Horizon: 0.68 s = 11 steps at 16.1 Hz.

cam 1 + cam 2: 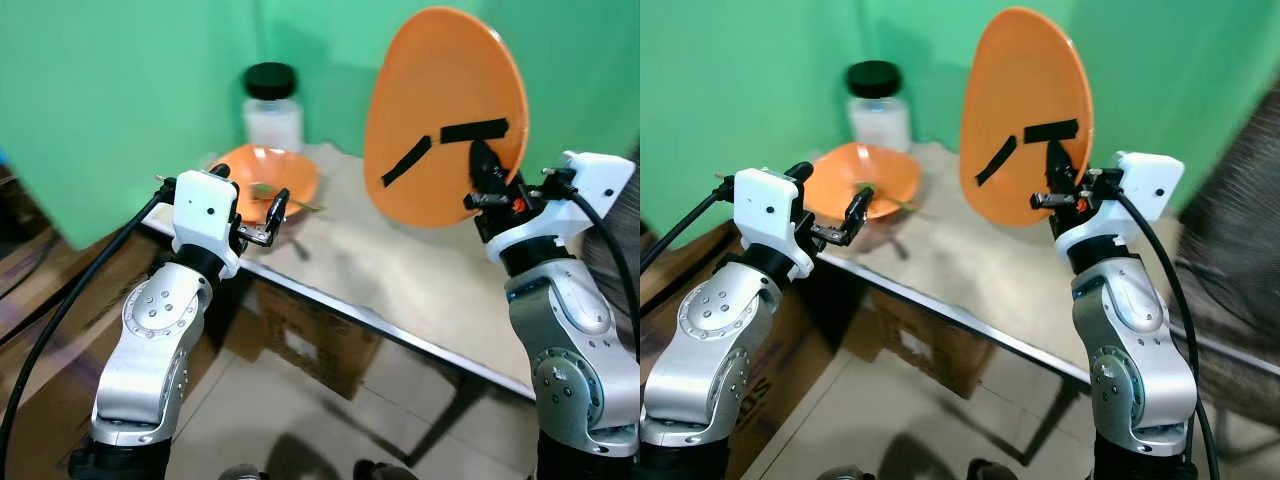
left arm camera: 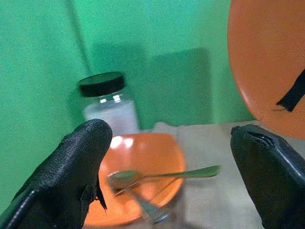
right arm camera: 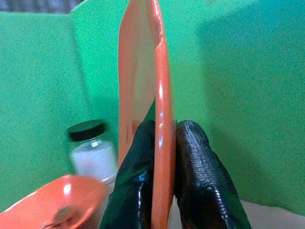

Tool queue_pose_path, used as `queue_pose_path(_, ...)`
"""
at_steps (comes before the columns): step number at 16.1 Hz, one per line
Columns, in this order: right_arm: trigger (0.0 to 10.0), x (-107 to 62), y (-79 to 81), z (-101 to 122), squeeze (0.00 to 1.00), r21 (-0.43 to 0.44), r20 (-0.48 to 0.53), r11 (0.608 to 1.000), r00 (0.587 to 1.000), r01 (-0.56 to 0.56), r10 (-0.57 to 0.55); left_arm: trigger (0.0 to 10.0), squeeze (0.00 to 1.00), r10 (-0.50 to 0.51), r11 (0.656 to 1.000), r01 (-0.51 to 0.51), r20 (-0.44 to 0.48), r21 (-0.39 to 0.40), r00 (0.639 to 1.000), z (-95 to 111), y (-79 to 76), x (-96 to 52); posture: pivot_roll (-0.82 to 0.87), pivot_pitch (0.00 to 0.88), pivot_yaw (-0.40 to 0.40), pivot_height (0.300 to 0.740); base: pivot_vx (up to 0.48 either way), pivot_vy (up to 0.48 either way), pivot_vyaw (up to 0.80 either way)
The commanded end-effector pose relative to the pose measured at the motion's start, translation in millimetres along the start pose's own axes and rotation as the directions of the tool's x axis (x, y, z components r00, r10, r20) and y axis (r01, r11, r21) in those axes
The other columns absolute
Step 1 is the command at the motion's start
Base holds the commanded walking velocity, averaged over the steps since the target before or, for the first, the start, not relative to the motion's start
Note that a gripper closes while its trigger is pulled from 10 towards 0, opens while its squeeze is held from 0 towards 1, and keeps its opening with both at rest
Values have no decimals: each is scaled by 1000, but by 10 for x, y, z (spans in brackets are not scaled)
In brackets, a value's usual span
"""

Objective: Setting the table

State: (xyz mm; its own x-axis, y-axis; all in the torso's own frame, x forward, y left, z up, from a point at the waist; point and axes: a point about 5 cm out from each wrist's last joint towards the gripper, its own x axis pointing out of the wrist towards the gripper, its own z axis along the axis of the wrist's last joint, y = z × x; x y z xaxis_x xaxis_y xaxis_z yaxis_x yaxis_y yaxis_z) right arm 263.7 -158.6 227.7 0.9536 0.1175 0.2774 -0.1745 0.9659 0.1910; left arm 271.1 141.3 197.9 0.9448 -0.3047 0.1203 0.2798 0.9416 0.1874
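An orange plate (image 1: 445, 110) with black tape strips stands on edge above the table's right part, and my right gripper (image 1: 487, 165) is shut on its lower rim; the right wrist view shows the rim (image 3: 162, 143) pinched between both fingers. At the table's back left lies an orange bowl (image 1: 270, 172) holding a metal spoon (image 2: 162, 175). My left gripper (image 1: 255, 205) stands open just in front of the bowl, nothing between its fingers (image 2: 71, 167).
A glass jar (image 1: 272, 108) with a black lid and white contents stands behind the bowl. The table (image 1: 400, 270) has a beige cloth and a metal front edge. Green walls close the back and left. A cardboard box (image 1: 310, 340) sits under the table.
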Motion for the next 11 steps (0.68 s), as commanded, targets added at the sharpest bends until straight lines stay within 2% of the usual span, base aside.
queue_pose_path(1,10000,23,34,98,0,6,55,1000,998,-27,27,10000,0,0,1000,0,-14,22,1000,-2,4,-18,146,0,-1,740,0,0,-800)
queue_pose_path(2,10000,18,51,74,0,10,42,999,998,-39,38,10000,0,-6,998,8,-24,55,1000,-14,18,-28,151,0,-11,740,0,0,-800)
queue_pose_path(7,10000,37,111,16,0,30,5,996,996,-87,87,10000,0,5,999,-4,-39,38,999,-33,40,-68,152,0,-16,740,0,0,-800)
queue_pose_path(9,10000,31,117,-12,0,31,-16,995,995,-96,97,10000,0,13,999,-11,-47,35,999,-49,46,-76,152,0,-18,740,0,0,0)
queue_pose_path(11,10000,6,145,-125,0,31,-100,991,986,-130,133,10000,0,32,999,-32,-54,4,998,-67,52,-88,153,0,-28,740,0,163,0)
